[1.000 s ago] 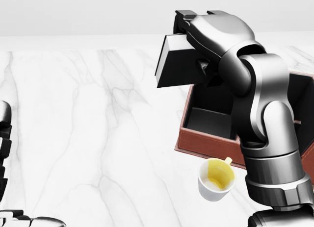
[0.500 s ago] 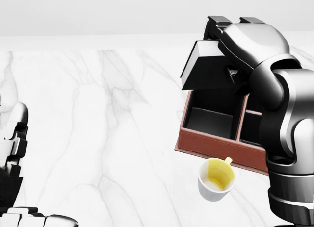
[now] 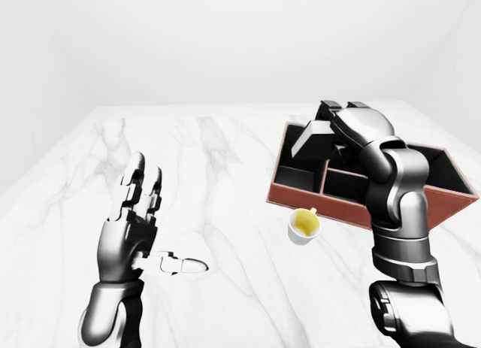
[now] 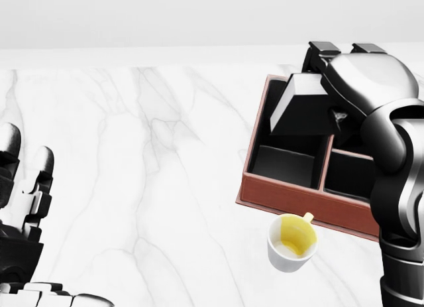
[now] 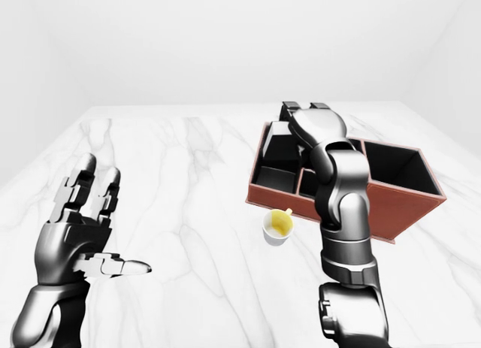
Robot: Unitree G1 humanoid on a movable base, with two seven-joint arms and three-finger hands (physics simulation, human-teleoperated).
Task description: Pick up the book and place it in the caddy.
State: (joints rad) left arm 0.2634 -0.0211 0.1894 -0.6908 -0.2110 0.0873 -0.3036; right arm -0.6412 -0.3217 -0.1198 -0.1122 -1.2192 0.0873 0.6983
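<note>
A dark book [image 4: 299, 109] with a pale page edge hangs tilted over the upper left compartments of the red-brown caddy [image 4: 298, 199]. My right hand [image 4: 331, 81] is shut on the book from above, on its right side. The caddy stands at the right of the marble table, its black compartments empty where they show; my right forearm hides its right part in the head view. My left hand [image 3: 143, 213] is raised at the left, far from the caddy, fingers spread open and holding nothing.
A white cup [image 4: 292, 244] with a yellow inside stands just below the caddy's near wall. The white marble table [image 4: 146, 161] stretches left of the caddy. Its far edge meets a plain white wall.
My right hand has carried the book to the right and a little down, from left of the caddy to over its compartments. My left hand has moved right, further into view.
</note>
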